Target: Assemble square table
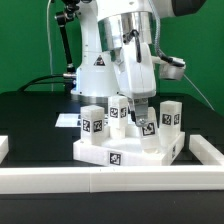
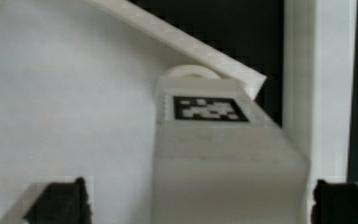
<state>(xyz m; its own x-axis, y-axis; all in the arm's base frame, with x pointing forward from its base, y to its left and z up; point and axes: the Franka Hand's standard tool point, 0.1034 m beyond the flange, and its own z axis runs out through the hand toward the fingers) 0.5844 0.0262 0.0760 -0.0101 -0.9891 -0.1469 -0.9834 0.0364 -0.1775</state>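
Observation:
The square table's white top (image 1: 108, 153) lies on the black surface with tags on its rim. Three white legs stand upright on it: one at the exterior view's left (image 1: 92, 119), one behind (image 1: 119, 108), one at the right (image 1: 172, 116). My gripper (image 1: 146, 117) hangs over a further leg (image 1: 150, 128) near the top's front right corner. In the wrist view that tagged leg (image 2: 222, 150) stands between my fingers (image 2: 59, 202) over the white top (image 2: 69, 100). My gripper (image 2: 197, 206) is open, with a gap showing on one side of the leg.
A long white rail (image 1: 110, 181) edges the front of the black surface, with side rails running back at the exterior view's left (image 1: 3, 148) and right (image 1: 205, 151). The marker board (image 1: 67, 121) lies behind the top on the left. The arm's base (image 1: 95, 65) stands at the back.

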